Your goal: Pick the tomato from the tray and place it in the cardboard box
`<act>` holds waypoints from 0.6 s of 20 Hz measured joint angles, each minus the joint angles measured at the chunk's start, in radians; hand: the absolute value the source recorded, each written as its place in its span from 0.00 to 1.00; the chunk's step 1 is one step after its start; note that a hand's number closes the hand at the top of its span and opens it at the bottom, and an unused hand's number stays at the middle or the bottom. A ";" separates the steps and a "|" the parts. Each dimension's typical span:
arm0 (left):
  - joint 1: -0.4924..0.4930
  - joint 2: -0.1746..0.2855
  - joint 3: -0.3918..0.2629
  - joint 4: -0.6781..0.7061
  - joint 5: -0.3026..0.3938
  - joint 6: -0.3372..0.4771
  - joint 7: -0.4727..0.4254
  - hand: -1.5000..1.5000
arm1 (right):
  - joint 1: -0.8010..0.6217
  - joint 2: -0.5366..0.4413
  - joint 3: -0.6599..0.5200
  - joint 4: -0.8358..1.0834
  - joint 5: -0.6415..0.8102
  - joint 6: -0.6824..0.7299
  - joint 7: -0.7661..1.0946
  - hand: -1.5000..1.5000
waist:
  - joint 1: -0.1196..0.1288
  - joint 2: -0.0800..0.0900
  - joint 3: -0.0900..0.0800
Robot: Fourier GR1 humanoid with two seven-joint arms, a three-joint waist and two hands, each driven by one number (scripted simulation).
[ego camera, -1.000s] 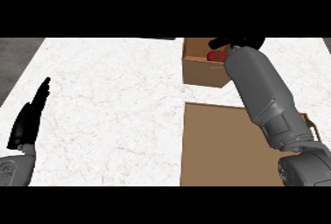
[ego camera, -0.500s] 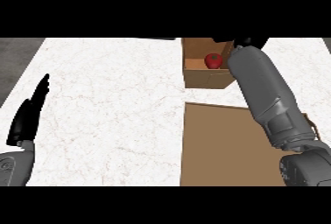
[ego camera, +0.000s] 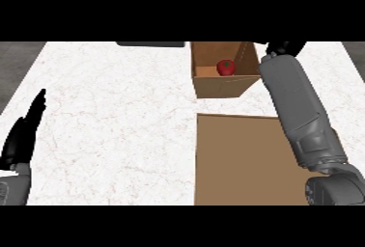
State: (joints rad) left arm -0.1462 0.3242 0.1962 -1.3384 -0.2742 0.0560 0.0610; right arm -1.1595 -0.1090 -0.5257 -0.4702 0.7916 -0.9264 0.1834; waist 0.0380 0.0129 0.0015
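At far left edge, left hand (ego camera: 23,137) rests open, fingers (ego camera: 37,106) straight, released, pointing up, holding nothing. Its grey left forearm (ego camera: 14,190) shows just below, in the lower corner. Right of those fingertips the white marbled counter (ego camera: 114,120) spreads wide. Up and to the right of the fingertips, at the counter's far edge, sits a flat dark object (ego camera: 149,44), only partly in view; what it is cannot be told. Further right, well apart from the left fingers, a cardboard box (ego camera: 222,87) stands open-topped near the far edge. The tomato (ego camera: 226,67), red, lies inside the box on its floor, toward the right wall, touched by neither hand. Below the box, on the robot's side, a flat brown tray (ego camera: 239,159) lies on the counter; a narrow strip of counter shows between tray and box. The grey right forearm (ego camera: 296,106) runs over the tray's right side and up past the box's right wall. The right hand (ego camera: 285,47) shows at the top, just beyond the box's right rim, up and to the right of the tomato and apart from it. It is cut off by the view's upper limit; whether it is released or clenched cannot be told.
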 measured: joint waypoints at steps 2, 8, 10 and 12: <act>0.016 0.000 0.007 0.001 0.000 0.004 -0.001 0.50 | 0.040 0.009 0.001 -0.057 -0.034 0.006 -0.026 0.00 | -0.016 -0.007 0.000; 0.049 0.008 0.032 -0.002 0.002 0.010 -0.003 0.50 | 0.235 0.033 0.051 -0.300 -0.066 0.074 0.006 0.00 | -0.056 -0.023 -0.002; 0.066 0.003 0.031 -0.015 -0.002 0.014 0.002 0.50 | 0.316 0.037 0.075 -0.407 -0.068 0.111 0.026 0.00 | -0.064 -0.026 -0.002; 0.074 0.009 0.039 -0.016 0.006 0.005 0.001 0.50 | 0.394 0.029 0.098 -0.516 -0.061 0.163 0.061 0.00 | -0.072 -0.028 -0.002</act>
State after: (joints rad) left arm -0.0721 0.3334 0.2356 -1.3548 -0.2680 0.0611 0.0621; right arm -0.7658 -0.0802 -0.4272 -0.9864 0.7303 -0.7631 0.2444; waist -0.0335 -0.0153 -0.0008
